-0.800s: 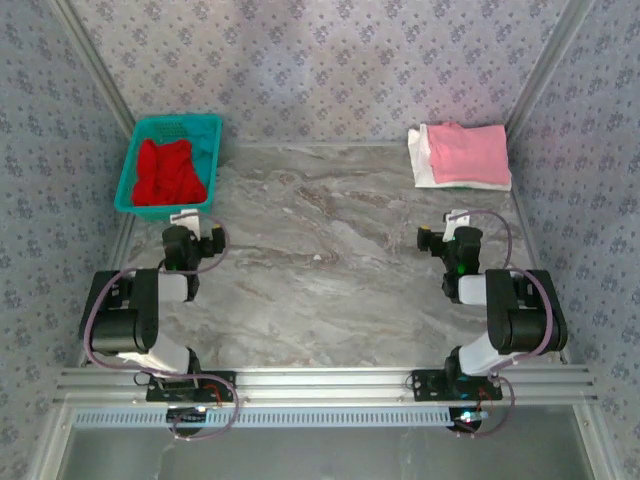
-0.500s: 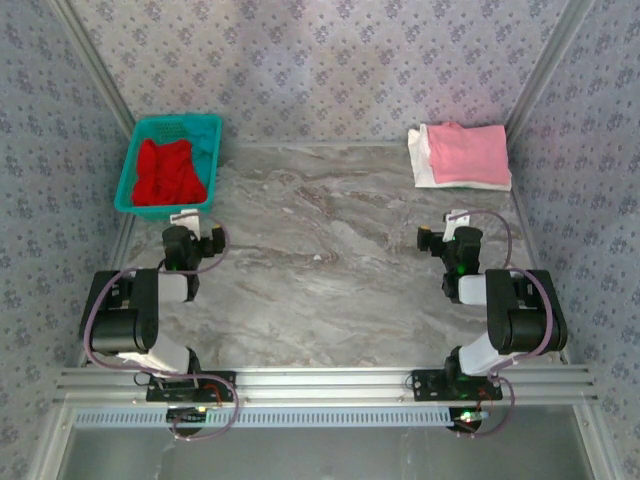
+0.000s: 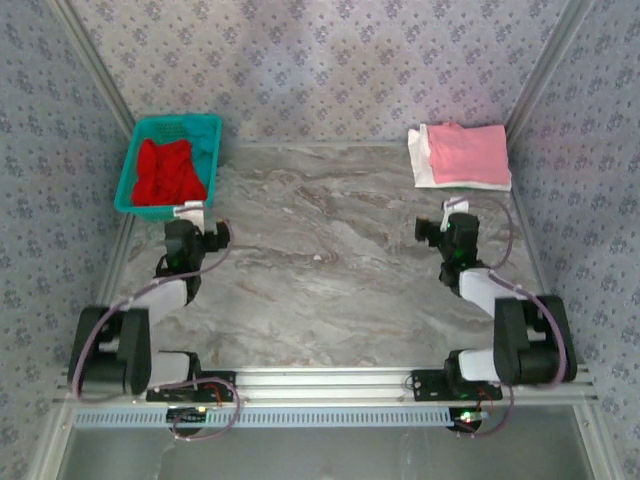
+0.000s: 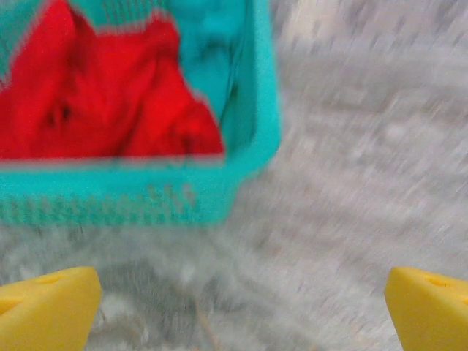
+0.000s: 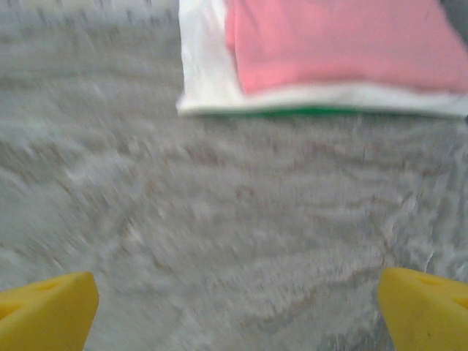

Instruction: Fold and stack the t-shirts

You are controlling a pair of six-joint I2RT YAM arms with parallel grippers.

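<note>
The left hand is held released just short of the red t-shirt; the right hand, likewise released, faces the pink t-shirt.

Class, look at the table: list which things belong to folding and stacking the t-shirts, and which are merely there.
Belong to the job: red t-shirt, in the basket; teal t-shirt beside it; pink t-shirt, folded on the white t-shirt.
Merely there: teal mesh basket; marble table; patterned walls.
</note>
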